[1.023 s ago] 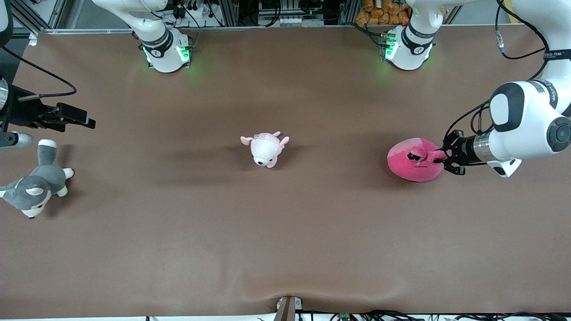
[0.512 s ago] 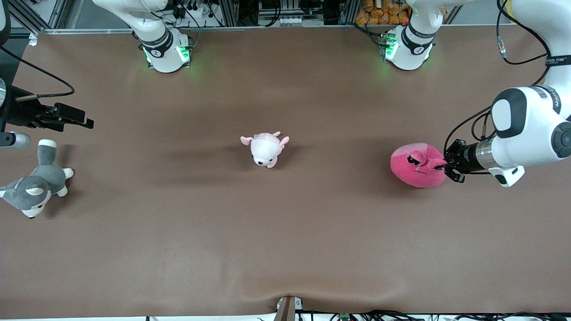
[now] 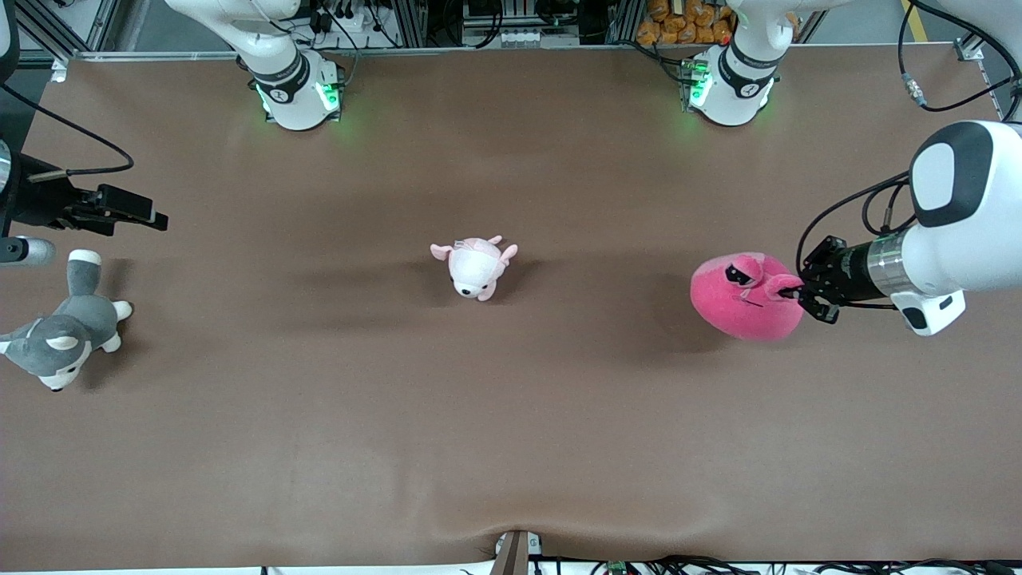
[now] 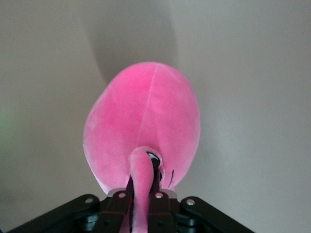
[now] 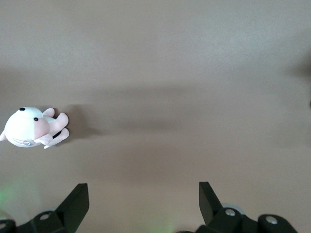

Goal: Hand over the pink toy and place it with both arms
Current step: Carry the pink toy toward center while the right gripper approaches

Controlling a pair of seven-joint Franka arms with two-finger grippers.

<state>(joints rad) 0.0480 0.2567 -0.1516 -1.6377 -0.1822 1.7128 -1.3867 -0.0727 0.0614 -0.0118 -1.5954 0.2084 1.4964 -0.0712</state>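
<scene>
Here, the left tool (image 3: pixel 790 292) pinches one protruding bump beside the eyes of the pink toy (image 3: pixel 746 297), its fingers pressed against that narrow nub, as the left wrist view shows with the bump caught between the two black pads (image 4: pixel 127 193). The toy hangs at the left arm's end of the counter (image 3: pixel 511 415); a shadow spreads on the cloth beside and beneath it, which suggests it is lifted clear, though contact with the surface cannot be ruled out from the front view. Judged from this, the pickup is done, while the handover and the placing are both left to do. The right tool (image 3: pixel 120 209) waits with its fingers spread wide at the right arm's end of the counter, just above the grey-and-white husky plush (image 3: pixel 60 339) in the front view, well apart from the toy; its own camera shows the two fingers (image 5: pixel 75 204) apart and nothing between them. A small pale pink-and-white plush (image 3: pixel 475 266) lies near the middle of the counter, between the two tools, and it shows in the right wrist view as well. The two tools must meet before any transfer can begin.
</scene>
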